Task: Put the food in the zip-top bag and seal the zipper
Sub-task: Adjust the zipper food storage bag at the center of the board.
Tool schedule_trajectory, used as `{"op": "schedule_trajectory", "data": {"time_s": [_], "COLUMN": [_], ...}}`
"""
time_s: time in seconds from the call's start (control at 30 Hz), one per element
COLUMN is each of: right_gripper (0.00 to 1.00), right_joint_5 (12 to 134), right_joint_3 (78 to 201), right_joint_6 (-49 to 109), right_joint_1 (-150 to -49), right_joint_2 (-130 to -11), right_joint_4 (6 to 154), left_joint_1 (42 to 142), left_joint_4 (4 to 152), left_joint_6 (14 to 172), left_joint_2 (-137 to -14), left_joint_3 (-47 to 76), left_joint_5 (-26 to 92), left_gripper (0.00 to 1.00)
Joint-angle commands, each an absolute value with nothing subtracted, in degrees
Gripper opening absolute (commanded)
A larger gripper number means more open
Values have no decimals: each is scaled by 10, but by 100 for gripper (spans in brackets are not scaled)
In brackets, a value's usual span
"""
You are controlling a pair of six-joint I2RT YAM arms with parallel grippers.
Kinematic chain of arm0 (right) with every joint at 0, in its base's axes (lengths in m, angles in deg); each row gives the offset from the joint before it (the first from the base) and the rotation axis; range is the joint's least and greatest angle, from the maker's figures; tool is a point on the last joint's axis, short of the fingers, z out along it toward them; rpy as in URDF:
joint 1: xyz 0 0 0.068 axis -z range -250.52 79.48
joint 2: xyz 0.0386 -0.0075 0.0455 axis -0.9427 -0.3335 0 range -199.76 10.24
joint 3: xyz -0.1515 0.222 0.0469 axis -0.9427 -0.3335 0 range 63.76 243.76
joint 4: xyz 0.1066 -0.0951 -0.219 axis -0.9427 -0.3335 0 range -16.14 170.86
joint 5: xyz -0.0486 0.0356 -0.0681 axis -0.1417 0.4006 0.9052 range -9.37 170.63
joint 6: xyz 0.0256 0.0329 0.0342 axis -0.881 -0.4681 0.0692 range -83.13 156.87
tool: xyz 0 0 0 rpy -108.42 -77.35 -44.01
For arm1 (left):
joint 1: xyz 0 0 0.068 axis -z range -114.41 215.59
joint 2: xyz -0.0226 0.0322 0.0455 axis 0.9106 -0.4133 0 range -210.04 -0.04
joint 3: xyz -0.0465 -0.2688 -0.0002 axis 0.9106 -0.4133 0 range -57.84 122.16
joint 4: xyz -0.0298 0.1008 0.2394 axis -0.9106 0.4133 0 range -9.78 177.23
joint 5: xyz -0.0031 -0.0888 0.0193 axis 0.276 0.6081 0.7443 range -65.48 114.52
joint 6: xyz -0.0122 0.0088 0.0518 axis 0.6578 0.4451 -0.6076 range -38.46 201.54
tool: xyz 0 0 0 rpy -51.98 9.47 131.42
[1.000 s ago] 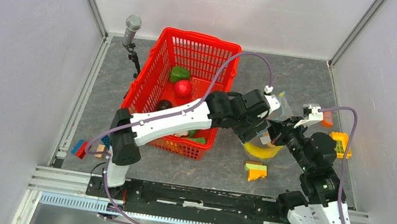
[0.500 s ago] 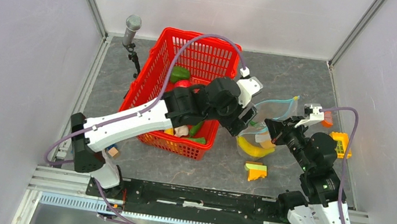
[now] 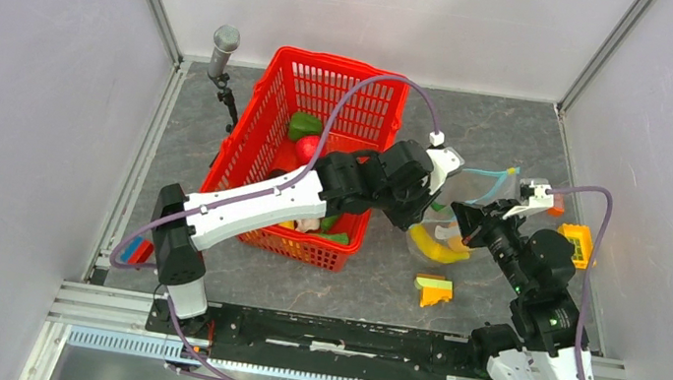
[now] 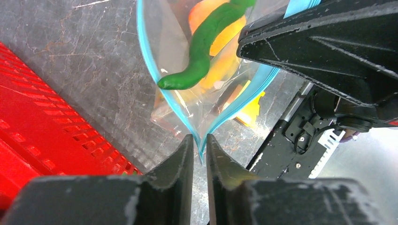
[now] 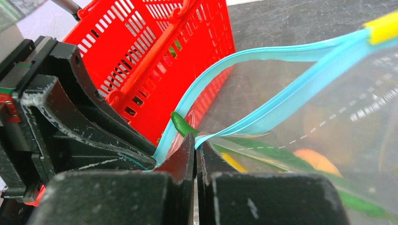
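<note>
Bag (image 3: 483, 193): clear crinkly plastic pouch, sits on the table just right of the basket, wedged between the two claws, mouth gaping open.
Zipper (image 5: 263, 51): smooth light-blue strip. Its two bands bow apart and come together in a sharp V at the left claw. There's a little yellow tab (image 5: 385, 26) at the far end.
Left claw (image 4: 199, 150): matte black fingers with scuffed edges, pinched on the V-end of the zipper with only a sliver of gap between them.
Right claw (image 5: 195, 145): fingers pressed flat together, clamped on the bag's edge right at the blue band, close beside the left claw.
Long pepper (image 4: 199, 58): glossy green, skinny and curved, lying inside the bag near the mouth. There's something orange-yellow behind it, can't tell what.
Banana (image 3: 434, 248): yellow crescent, shows through the bottom of the bag.
Basket (image 3: 348, 82): bright red plastic lattice, boxy, slotted walls.
Apple (image 3: 306, 149): round, shiny red, in the basket.
Bell pepper (image 3: 302, 126): lumpy green, in the basket just behind the apple.
Table (image 3: 519, 136): gray, stone-look with pale veins.
Blocks (image 3: 434, 290): small stepped stack in green, yellow and orange, near the bag on the table.
Crate (image 3: 575, 245): tiny yellow box by the right arm.
</note>
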State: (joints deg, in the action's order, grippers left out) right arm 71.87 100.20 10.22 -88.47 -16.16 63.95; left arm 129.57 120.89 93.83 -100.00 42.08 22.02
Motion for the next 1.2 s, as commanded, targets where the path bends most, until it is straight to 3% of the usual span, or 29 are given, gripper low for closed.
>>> {"op": "schedule_trajectory", "data": {"time_s": [0.0,0.1,0.2,0.23,0.27,0.3,0.4,0.5,0.83,0.97,1.03,1.17], "right_gripper": [0,0,0,0,0,0,0,0,0,0,0,0], "right_joint_5": [726,714,712,710,707,705,704,704,701,701,715,711], "right_joint_3": [1030,1028,1029,1028,1029,1029,1030,1030,1025,1028,1030,1051], "right_joint_6": [121,130,138,139,141,142,141,140,134,142,148,205], "right_joint_1": [-887,-887,-887,-887,-887,-887,-887,-887,-887,-887,-887,-887], "right_joint_2": [-158,-156,-151,-150,-149,-149,-150,-151,-152,-151,-153,-177], "right_joint_4": [649,648,641,641,641,640,642,645,653,648,633,574], "left_joint_1": [1295,1294,1292,1293,1292,1293,1292,1293,1292,1292,1292,1291], "left_joint_4": [1204,1210,1217,1217,1216,1215,1217,1230,1236,1237,1241,1270], "left_joint_6": [939,928,925,926,927,929,932,936,934,934,931,900], "left_joint_2": [-985,-986,-989,-990,-990,-990,-995,-1004,-1030,-1035,-1032,-1023], "left_joint_3": [456,467,478,477,477,477,472,472,467,476,484,528], "left_joint_5": [212,192,181,179,179,178,182,190,243,240,231,199], "left_gripper": [14,4,6,9,21,39,48,49,34,18,4,2]}}
